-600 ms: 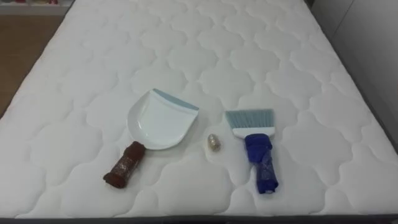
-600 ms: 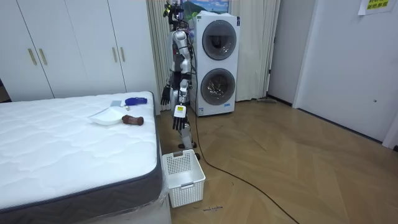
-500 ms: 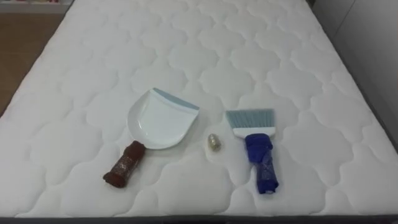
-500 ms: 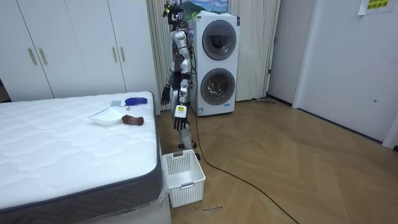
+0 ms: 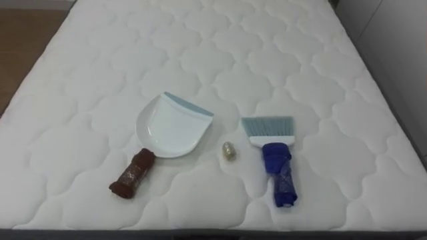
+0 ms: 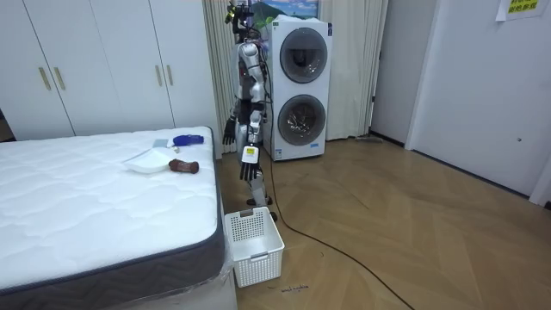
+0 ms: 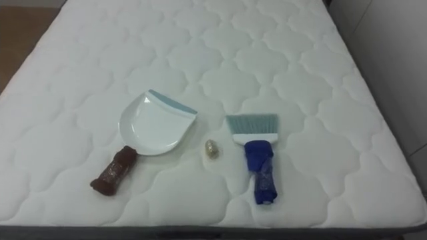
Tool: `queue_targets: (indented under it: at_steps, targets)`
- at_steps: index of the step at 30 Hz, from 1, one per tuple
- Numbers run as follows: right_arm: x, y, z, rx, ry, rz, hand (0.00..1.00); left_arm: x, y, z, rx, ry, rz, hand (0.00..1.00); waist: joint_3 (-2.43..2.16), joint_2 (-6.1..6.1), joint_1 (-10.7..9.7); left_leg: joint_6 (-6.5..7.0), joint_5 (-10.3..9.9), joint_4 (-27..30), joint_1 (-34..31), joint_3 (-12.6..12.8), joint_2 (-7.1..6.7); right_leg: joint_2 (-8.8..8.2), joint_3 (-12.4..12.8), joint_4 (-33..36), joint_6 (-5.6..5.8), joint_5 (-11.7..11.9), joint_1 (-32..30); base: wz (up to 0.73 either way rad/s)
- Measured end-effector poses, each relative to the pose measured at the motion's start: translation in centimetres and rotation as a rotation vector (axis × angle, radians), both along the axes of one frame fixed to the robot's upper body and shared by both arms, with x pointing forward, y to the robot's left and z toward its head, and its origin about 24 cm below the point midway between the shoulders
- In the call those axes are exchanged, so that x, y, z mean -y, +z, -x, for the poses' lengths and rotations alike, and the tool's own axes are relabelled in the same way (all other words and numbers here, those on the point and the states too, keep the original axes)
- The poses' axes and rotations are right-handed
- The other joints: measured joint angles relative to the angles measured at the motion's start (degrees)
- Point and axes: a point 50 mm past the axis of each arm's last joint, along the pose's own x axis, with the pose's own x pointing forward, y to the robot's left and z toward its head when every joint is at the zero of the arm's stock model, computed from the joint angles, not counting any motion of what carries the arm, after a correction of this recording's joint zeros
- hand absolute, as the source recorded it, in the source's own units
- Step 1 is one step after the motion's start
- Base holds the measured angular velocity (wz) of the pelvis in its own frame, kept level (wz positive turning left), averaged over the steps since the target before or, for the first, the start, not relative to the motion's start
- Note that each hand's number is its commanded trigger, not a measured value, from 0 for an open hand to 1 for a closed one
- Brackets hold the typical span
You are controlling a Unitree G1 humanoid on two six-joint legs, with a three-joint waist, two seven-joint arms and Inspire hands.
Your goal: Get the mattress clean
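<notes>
- Quilted white bed [image 5: 220, 40] lies under my head camera.
- Dustpan [image 5: 170, 127] lies left of centre, with its brown handle toward me.
- Scrap [image 5: 228, 151], small and pale, sits between dustpan and brush, touching neither.
- Brush [image 5: 277, 157] lies on the right, blue handle nearest.
- In the room view the robot stands beside the bed, before the washers [image 6: 301, 86]. Left hand [image 6: 248, 170] and right hand [image 6: 230, 134] hang low, and both are open.
</notes>
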Motion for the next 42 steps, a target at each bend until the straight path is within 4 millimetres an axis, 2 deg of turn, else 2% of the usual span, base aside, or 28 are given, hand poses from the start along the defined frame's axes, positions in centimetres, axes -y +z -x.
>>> queue_targets:
  at_steps: [3,9,13,14,20,26,32,36,39,42]
  targets:
    - [0.1,0.0,0.0,0.002,0.000,0.009,0.00,-0.4,0.3,-0.6,0.069,0.066,-0.039,0.00,0.02,0.14,0.1,0.00,0.0,0.0,0.0,-0.1,0.01,0.04,-0.1,-0.1,0.00,0.0,-0.1,0.00]
    - [0.2,0.1,0.1,0.007,0.004,0.011,0.00,-1.9,1.2,-1.6,0.235,0.313,-0.109,0.00,0.06,0.59,0.4,0.00,0.0,-0.2,0.7,-0.3,0.00,0.05,0.1,0.0,0.00,0.0,0.2,-0.01]
    - [0.4,0.1,0.3,0.013,0.008,0.025,0.00,-2.8,2.7,-4.4,0.439,0.398,-0.182,0.00,0.18,1.04,1.5,-0.01,0.0,-0.6,0.9,-0.2,0.05,0.05,0.0,0.2,-0.02,0.0,-0.2,0.00]
    - [0.5,0.1,0.2,0.016,0.010,0.026,0.00,-3.0,3.2,-5.2,0.491,0.405,-0.200,0.00,0.08,1.22,1.7,-0.01,0.0,-1.0,0.9,-0.5,0.03,0.04,0.0,0.2,-0.02,0.0,-0.3,0.04]
    - [0.5,0.2,-0.1,0.046,0.015,0.024,0.00,-3.7,5.9,-8.2,0.726,0.420,-0.301,0.00,-0.03,1.55,1.4,-0.01,0.0,-0.9,1.0,-0.9,-0.06,0.03,-0.2,0.3,-0.01,0.0,0.0,0.01]
    - [0.4,0.3,-0.2,0.059,0.024,0.015,0.00,-3.1,8.5,-11.5,0.955,0.399,-0.296,0.00,-0.12,1.42,1.0,0.01,0.1,-0.9,1.2,-1.5,-0.19,0.01,-0.1,0.2,-0.01,0.0,0.4,0.02]
    - [0.3,0.3,-0.4,0.060,0.036,0.012,0.00,-2.5,10.0,-13.7,1.056,0.365,-0.282,0.00,0.18,0.82,0.0,0.01,0.1,-0.8,0.9,-1.2,-0.20,0.00,0.0,0.2,-0.01,0.0,-0.1,0.00]
    - [0.3,0.3,-0.5,0.060,0.033,0.011,0.00,-2.0,10.9,-15.2,1.100,0.303,-0.261,0.00,0.22,0.81,-0.1,0.01,0.1,-0.7,0.4,-1.1,-0.22,-0.02,0.0,0.2,0.00,0.0,-0.4,-0.01]
    - [0.3,0.3,-0.8,0.065,0.034,0.011,0.00,-1.2,11.5,-16.3,1.138,0.266,-0.229,0.00,0.45,1.23,-0.5,0.01,0.1,-0.1,-0.2,-1.1,-0.19,-0.04,0.1,0.6,-0.03,0.1,-1.2,-0.01]
    - [0.3,0.4,-1.4,0.071,0.034,0.009,0.00,-0.5,11.8,-17.2,1.155,0.236,-0.201,0.00,0.36,1.75,-1.0,0.01,0.1,-0.1,-1.6,-1.1,-0.08,-0.02,-0.1,1.1,-0.07,0.1,-2.6,0.02]
